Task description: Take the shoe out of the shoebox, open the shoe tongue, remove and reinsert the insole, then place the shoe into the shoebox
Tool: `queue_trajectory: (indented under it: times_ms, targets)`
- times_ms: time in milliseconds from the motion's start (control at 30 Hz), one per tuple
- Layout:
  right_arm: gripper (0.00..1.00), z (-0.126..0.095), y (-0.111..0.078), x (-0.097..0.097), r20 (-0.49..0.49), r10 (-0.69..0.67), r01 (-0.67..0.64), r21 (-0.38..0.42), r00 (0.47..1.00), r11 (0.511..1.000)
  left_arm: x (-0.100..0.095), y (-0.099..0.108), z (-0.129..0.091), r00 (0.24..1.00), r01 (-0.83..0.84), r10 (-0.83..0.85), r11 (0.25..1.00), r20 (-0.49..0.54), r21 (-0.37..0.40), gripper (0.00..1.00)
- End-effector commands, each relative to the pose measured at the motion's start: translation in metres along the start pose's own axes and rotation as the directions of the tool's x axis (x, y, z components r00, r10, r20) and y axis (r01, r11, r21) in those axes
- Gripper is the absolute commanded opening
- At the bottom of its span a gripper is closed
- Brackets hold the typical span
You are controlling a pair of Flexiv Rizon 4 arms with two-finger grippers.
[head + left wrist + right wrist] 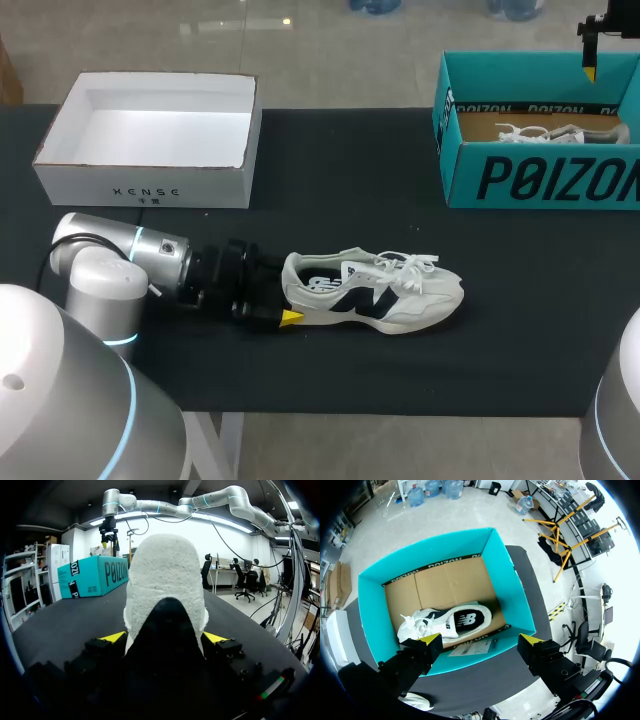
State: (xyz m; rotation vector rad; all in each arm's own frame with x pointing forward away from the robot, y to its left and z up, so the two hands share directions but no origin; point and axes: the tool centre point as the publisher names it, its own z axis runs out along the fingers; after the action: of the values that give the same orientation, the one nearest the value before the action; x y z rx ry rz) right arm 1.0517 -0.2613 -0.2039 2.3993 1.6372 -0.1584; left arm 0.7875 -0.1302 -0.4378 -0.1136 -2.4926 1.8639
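A white sneaker with a dark side logo lies on its sole in the middle of the black table, toe to the right. My left gripper comes in low from the left and stands wide. Its yellow fingertips stand on both sides of the fuzzy heel, so it is not shut on the sneaker. My right gripper hangs high over the teal shoebox. In the right wrist view that gripper is open and empty above the box's near wall. A second white sneaker lies inside.
An open white box stands at the back left of the table. The teal shoebox sits at the back right, with my right gripper above it. A paper label lies in the box by its near wall.
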Motion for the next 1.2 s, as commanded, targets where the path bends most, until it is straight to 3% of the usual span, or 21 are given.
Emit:
queue_trajectory:
  times_ms: [33, 167, 300, 500, 733, 933, 1200]
  targets:
    - [1.0, -0.008, -0.001, -0.002, -0.004, 0.027, -0.027, 0.032, 1.0, 0.999, 0.0, 0.005, 0.001, 1.0, -0.001, 0.001, 1.0, 0.001, -0.003, 0.0]
    - [1.0, -0.014, -0.013, 0.012, 0.01, 0.04, -0.041, 0.078, 0.999, 0.996, 0.0, 0.005, 0.001, 1.0, -0.001, 0.001, 1.0, 0.001, -0.003, 0.0]
    - [1.0, -0.02, -0.042, 0.042, -0.01, 0.061, -0.059, 0.115, 0.998, 0.992, 0.0, 0.005, 0.001, 1.0, -0.001, 0.001, 1.0, 0.001, -0.003, 0.0]
    - [1.0, -0.018, -0.093, 0.128, -0.051, 0.062, -0.054, 0.156, 0.997, 0.986, 0.0, 0.005, 0.001, 1.0, -0.001, 0.001, 1.0, 0.001, -0.003, 0.0]
    - [1.0, -0.025, -0.145, 0.204, -0.066, 0.057, -0.044, 0.184, 0.996, 0.982, 0.0, 0.005, 0.001, 1.0, -0.001, 0.001, 1.0, 0.001, -0.003, 0.0]
    - [1.0, -0.036, -0.18, 0.233, -0.055, 0.111, -0.095, 0.232, 0.992, 0.968, 0.0, 0.005, 0.001, 1.0, -0.001, 0.001, 1.0, 0.001, -0.003, 0.0]
    - [1.0, -0.036, -0.18, 0.233, -0.055, 0.111, -0.095, 0.232, 0.992, 0.968, 0.0, 0.005, 0.001, 1.0, -0.001, 0.001, 1.0, 0.001, -0.003, 0.0]
